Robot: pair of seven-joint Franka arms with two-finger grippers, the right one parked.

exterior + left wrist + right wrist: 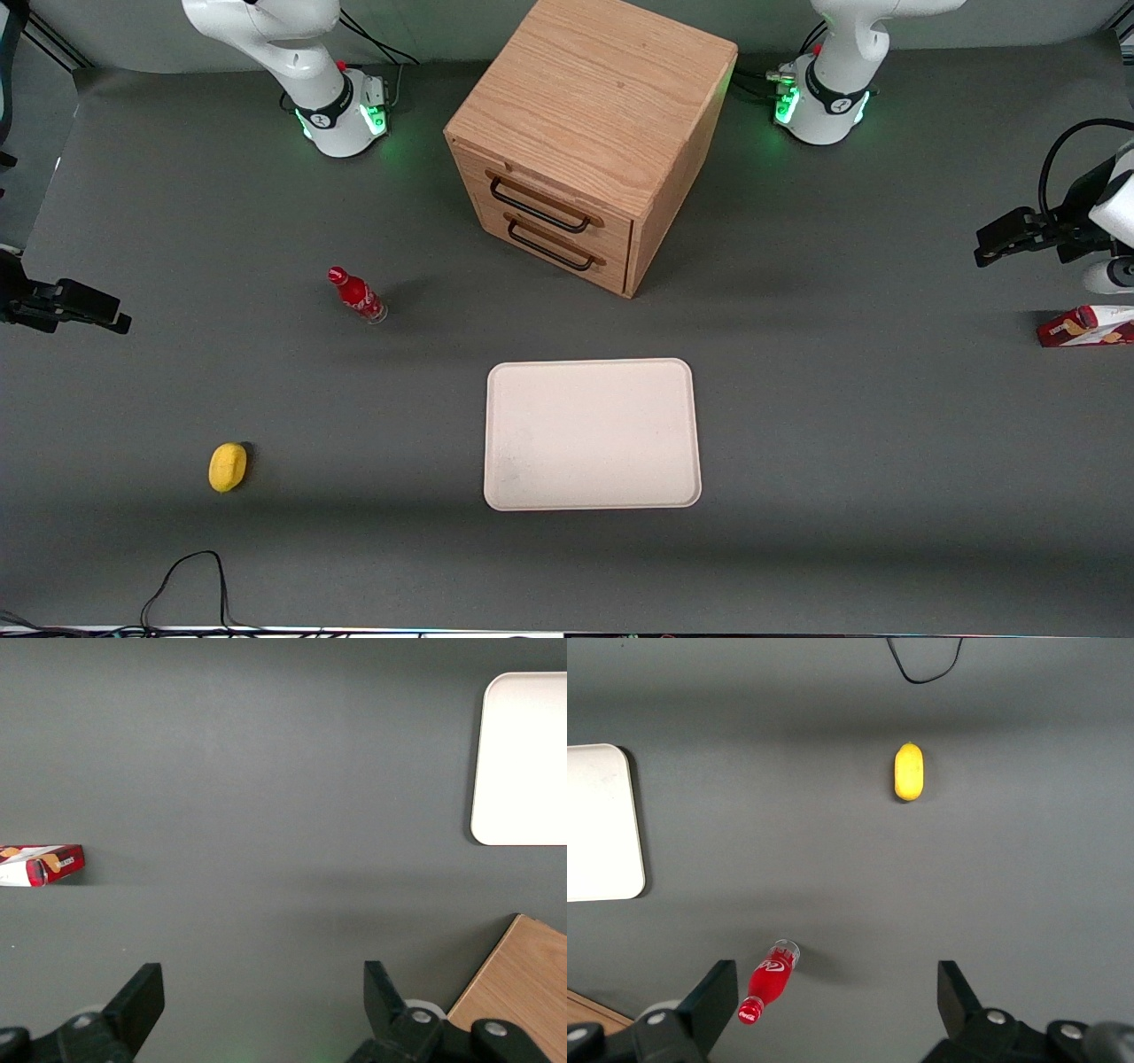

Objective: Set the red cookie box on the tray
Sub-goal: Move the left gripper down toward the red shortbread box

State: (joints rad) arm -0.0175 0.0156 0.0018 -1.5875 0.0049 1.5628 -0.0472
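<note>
The counter (797,425) is a wide dark grey surface under me. Biggest on it is the wooden cabinet (589,124), standing between the two arm bases, its two drawers with dark handles turned at an angle toward the front camera.

Next in size is the tray (592,434), cream-white with rounded corners and a low rim, lying flat and bare, nearer the front camera than the cabinet. From my wrist I see one end of the tray (523,757) and a corner of the cabinet (518,983).

My fingers (261,1005) hang above the counter at my own end of it, spread wide apart and holding nothing; only bare grey surface shows between them. In the front view they (1005,241) sit up in the air, well apart from the tray.

The red cookie box (1085,326) lies flat on the counter at my end, just below my fingers in the front view, partly cut off at the picture's edge. It is not on the tray. From my wrist its end (44,865) shows red with tan cookie pictures.

Toward the parked arm's end stand a small red bottle (356,294) and, nearer the front camera, a yellow lemon (228,466).
</note>
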